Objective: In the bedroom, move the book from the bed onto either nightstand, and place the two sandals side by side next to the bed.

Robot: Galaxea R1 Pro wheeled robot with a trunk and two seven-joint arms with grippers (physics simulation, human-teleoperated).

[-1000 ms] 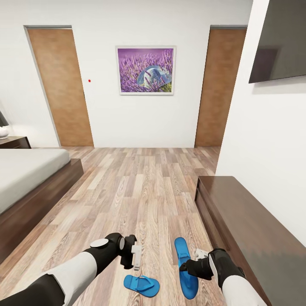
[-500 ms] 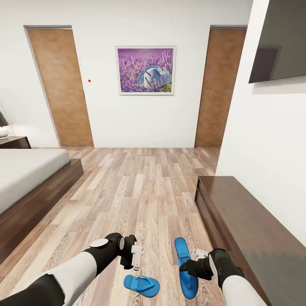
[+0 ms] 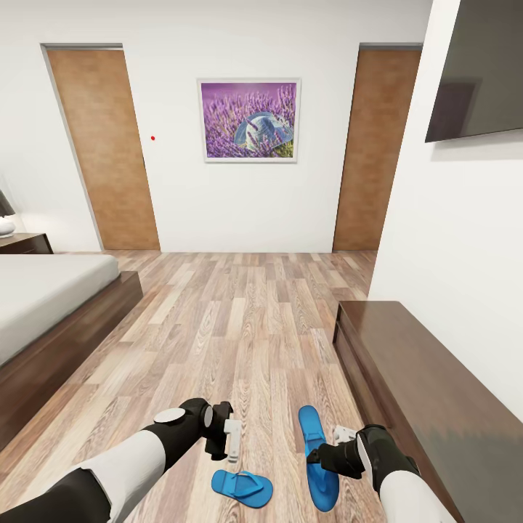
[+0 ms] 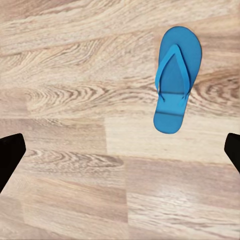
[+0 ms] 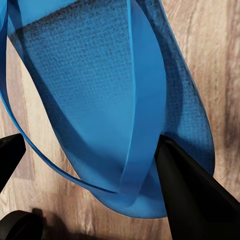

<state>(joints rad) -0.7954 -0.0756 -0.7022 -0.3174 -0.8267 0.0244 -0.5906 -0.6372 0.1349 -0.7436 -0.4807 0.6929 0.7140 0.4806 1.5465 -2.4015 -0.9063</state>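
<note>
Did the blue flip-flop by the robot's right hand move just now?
No. The long bright blue flip-flop sandal at the right gripper sits at the same spot beside the long dark-brown wooden sideboard as a second ago.

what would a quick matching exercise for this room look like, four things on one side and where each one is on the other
Things:
1. bed
2. sideboard
3. painting
4. cross-lying sandal

Places:
A. on the far wall between two doors
B. on the floor below the left tool
C. against the right wall
D. at the room's left side

Pairs: 1-D, 2-C, 3-A, 4-B
</note>
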